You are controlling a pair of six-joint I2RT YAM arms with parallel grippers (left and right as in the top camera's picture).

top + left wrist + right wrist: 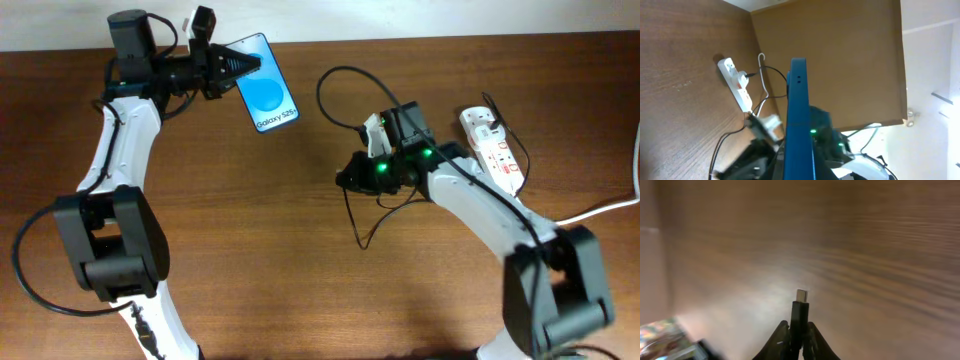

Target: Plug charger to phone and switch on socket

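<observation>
My left gripper [240,67] is shut on the phone [267,95] and holds it off the table at the back left, blue screen up. In the left wrist view the phone [799,115] shows edge-on between the fingers. My right gripper [350,180] is slightly open around the charger plug tip [800,311], whose metal end points forward over bare wood. The black charger cable [340,85] loops across the table to the socket [492,150], a white power strip at the right. It also shows in the left wrist view [735,82].
The socket's thick white cord [600,210] runs off the right edge. A slack loop of black cable [362,228] lies on the wood in front of the right gripper. A pale wall [400,18] borders the table's far edge.
</observation>
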